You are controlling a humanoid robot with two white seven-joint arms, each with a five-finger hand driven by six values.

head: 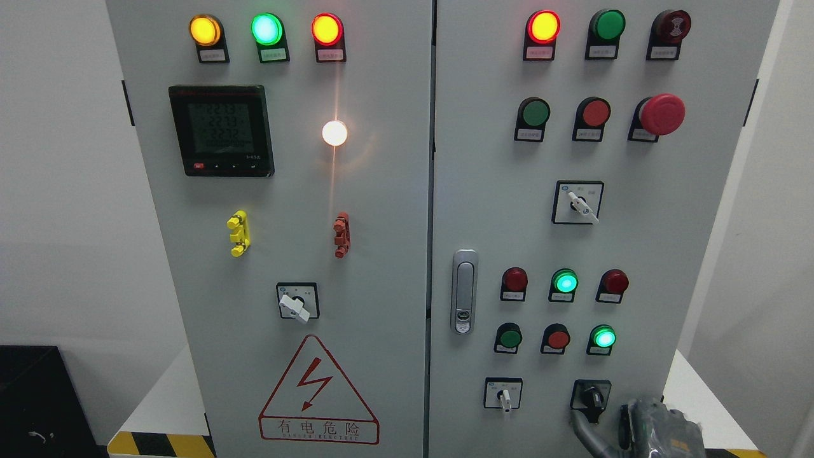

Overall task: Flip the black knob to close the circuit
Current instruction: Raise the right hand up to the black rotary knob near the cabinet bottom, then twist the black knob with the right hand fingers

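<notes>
Where the grey control cabinet [381,254] fills the head view, the black knob [594,398] sits low on its right door, at about five o'clock from the picture's middle, on a small black plate. Its handle points roughly toward six o'clock. At four o'clock from the knob, the right hand [658,429] rises from the bottom edge, dark and partly cut off by the frame; one grey finger [582,432] curves up from seven o'clock of the knob to its lower end and appears to touch it, though whether the fingers pinch the knob or only rest against it I cannot tell. At nine o'clock from the knob stands a white selector switch [503,397]. Above, at twelve o'clock, a row of small lamps includes a lit green lamp [602,338]. A silver door latch [465,291] lies near the door seam, at ten o'clock from the knob. On the left door, a red warning triangle [317,394] shows at seven o'clock from the middle.
</notes>
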